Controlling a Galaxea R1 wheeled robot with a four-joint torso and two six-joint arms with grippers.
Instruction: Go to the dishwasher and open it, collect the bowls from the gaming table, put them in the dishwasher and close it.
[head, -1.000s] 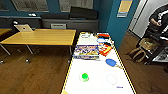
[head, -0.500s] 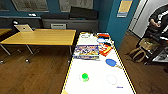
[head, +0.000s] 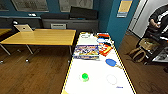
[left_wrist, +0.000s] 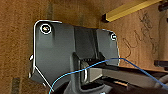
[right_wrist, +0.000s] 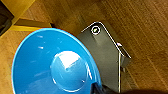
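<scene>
No text can be read. Print is seen on the game box (head: 86, 52) and a wall sign (head: 124, 8), but it is too blurred.

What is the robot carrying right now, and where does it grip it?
A bright blue bowl looms large before the right wrist camera, seemingly carried; the grip point cannot be told.

Dark grey wrist plate (left_wrist: 57, 52) with round corner fittings, thin blue cable (left_wrist: 105, 62).
</scene>
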